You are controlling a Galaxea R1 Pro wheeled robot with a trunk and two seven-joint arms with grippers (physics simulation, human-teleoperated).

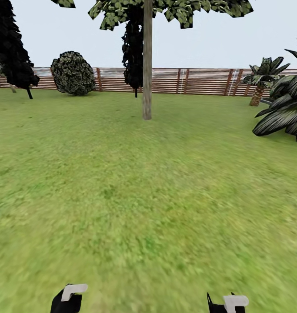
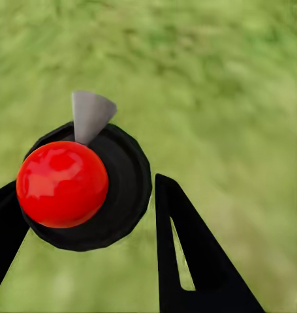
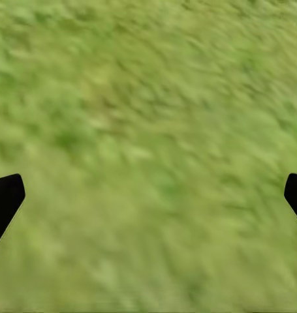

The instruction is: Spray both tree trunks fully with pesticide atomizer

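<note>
The left claw (image 2: 89,215) is gripping the pesticide atomizer (image 2: 76,189); the right claw (image 3: 148,195) is hanging wide open, empty. The tree trunk (image 1: 147,65) is standing upright far ahead, centred.

Left gripper (image 1: 69,299) in the head view: black body with a light grey, rounded L-shaped bracket on top. Right gripper (image 1: 228,303): same build — black housing, a pointed black tip, and a pale grey bracket.

Left wrist view: fingers (image 2: 190,261) are matte black, flat-sided, tapering to a sharp point. The one seen whole has a narrow triangular cutout through it — a truss-like wedge. The other finger is a plain black wedge at the frame edge.

Right wrist view: finger tips (image 3: 4,199) are plain matte black with angled, chamfered ends, one at each side edge. No markings, cables or screws can be made out.
</note>
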